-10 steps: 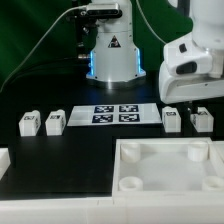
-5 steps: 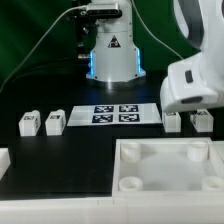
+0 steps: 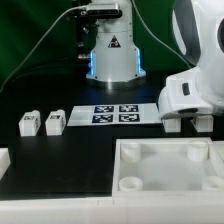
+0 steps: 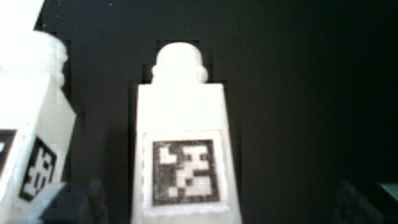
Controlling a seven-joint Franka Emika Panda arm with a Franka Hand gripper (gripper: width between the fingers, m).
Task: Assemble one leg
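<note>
In the exterior view we see the white arm (image 3: 195, 60) hanging low at 3 o'clock over the black table (image 3: 90, 150), with its gripper (image 3: 186, 120) down among the small white blocks there. The wrist view shows the leg (image 4: 183, 120), tag facing us, between the dark fingertips (image 4: 71, 205). The jaws stand wide and do not touch it. A second leg (image 4: 32, 110) sits just beside it. At 9 o'clock a third leg (image 3: 29, 123) and a fourth leg (image 3: 55, 121) stand near each other. The marker board (image 3: 115, 114) lies at centre and the tray-like part (image 3: 165, 165) at 5 o'clock.
</note>
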